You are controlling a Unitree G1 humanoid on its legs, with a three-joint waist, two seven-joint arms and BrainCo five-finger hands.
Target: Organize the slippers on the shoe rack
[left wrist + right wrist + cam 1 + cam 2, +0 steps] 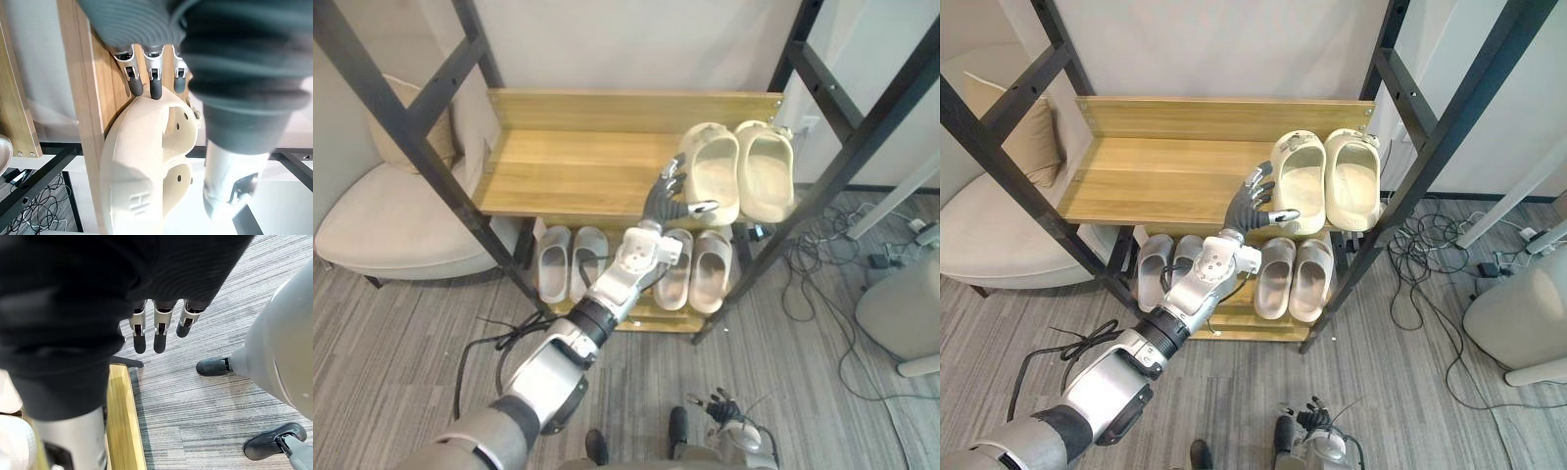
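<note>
**Left eye view:** The cream slippers [741,171] sit paired at the right end of the top shelf [568,171]. Two more pairs [631,264] line the lower shelf. I judge the task nearly complete. The left hand [668,196] is at the inner cream slipper's heel.

**Right eye view:** There is bare shelf to the left. The frame post [1410,108] crowds the right, and the heels reach the front edge.

**Left wrist view:** The straight fingertips [156,92] touch the slipper's rim with the thumb apart, apparently with no grasp.

**Right wrist view:** The right hand [155,333] has straight fingers and holds nothing, hanging over the carpet [205,411].
</note>
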